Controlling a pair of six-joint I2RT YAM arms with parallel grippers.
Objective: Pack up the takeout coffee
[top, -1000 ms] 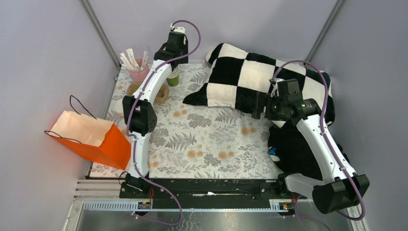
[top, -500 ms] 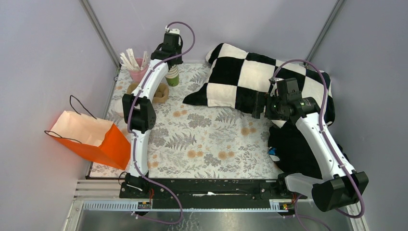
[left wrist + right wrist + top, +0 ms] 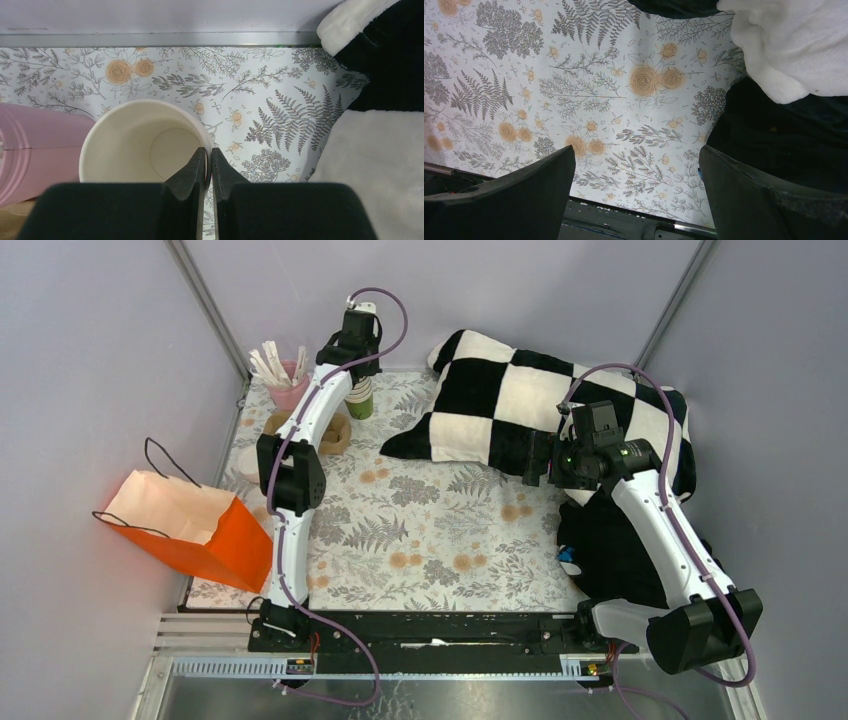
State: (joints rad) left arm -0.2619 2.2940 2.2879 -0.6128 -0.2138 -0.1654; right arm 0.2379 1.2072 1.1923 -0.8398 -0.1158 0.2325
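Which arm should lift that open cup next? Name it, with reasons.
Left: the left gripper pinches the paper cup by its rim; the right gripper hangs open beside the checkered blanket, far from it.

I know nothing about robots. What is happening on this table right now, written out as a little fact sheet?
Left gripper: shut on the rim of a lidless cup, one finger inside, one outside
Right gripper: open, holding nothing, above the floral tablecloth
Next to the cup: pink holder
Bag: orange paper bag at the table's left edge
Also there: checkered blanket at the far right
Cup with a lid: none that I can make out
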